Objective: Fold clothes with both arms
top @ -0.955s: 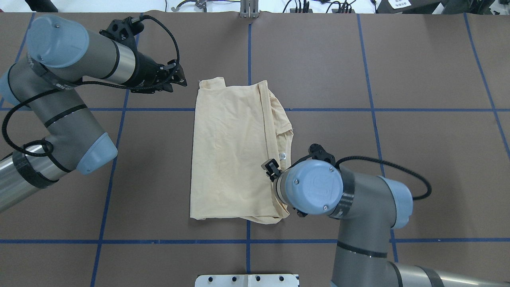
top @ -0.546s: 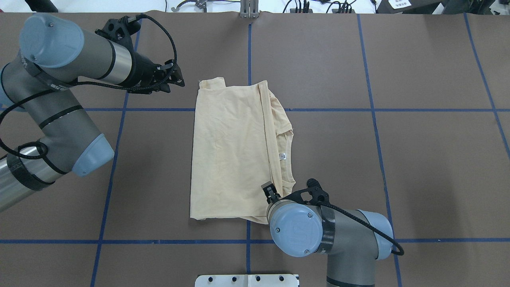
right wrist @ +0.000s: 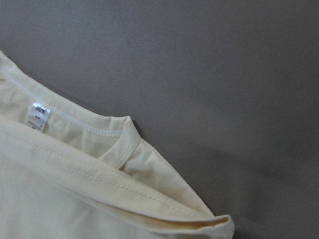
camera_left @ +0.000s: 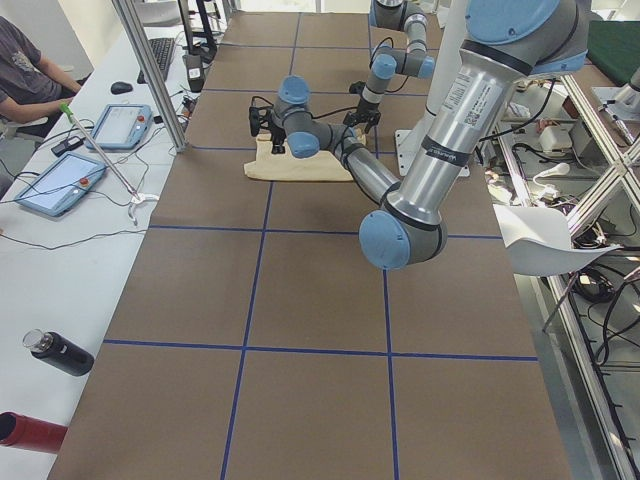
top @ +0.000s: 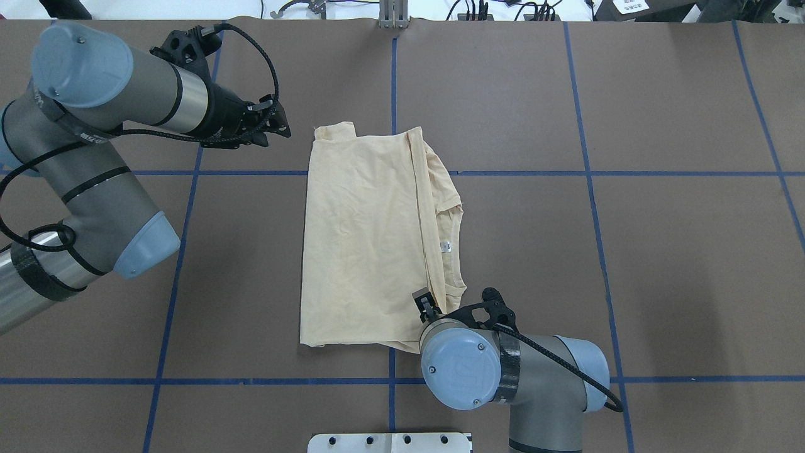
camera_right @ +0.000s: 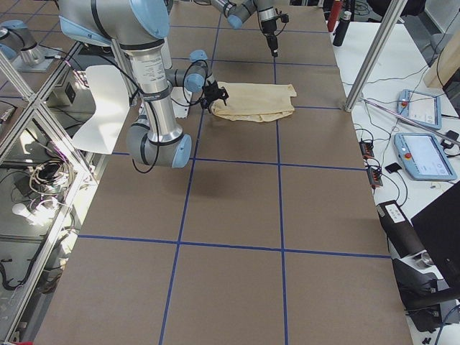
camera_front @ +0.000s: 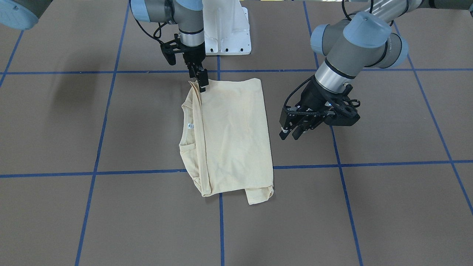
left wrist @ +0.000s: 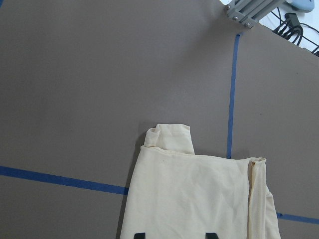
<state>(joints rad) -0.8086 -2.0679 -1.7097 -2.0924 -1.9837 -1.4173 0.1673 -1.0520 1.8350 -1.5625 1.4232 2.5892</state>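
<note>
We see the pale yellow T-shirt (camera_front: 232,136) lying flat in the middle of the brown bench (camera_front: 369,207). It is folded into a long shape with its plain side up. The neck hole and the small white neck label (camera_front: 190,126) are on the side nearer the robot's right arm. One small folded bit of cloth (camera_front: 258,195) sticks out at the far corner, on the side nearer the robot's left arm. Blue tape lines (camera_front: 140,171) run across the bench, and the T-shirt lies over some of them. The left end effector (camera_front: 289,135) hangs in the air just beside the T-shirt. It does not touch the cloth. Its two black fingers (camera_front: 282,133) are a little way apart and there is nothing between them. The right end effector (camera_front: 202,84) points down at the corner of the T-shirt nearest the robot, on the neck side. Its tip is right at the folded edge there. We cannot tell if its fingers are together or apart, and we cannot tell if it has hold of the cloth. In the right wrist view we see the neck label and the collar close up, but no fingers.
</note>
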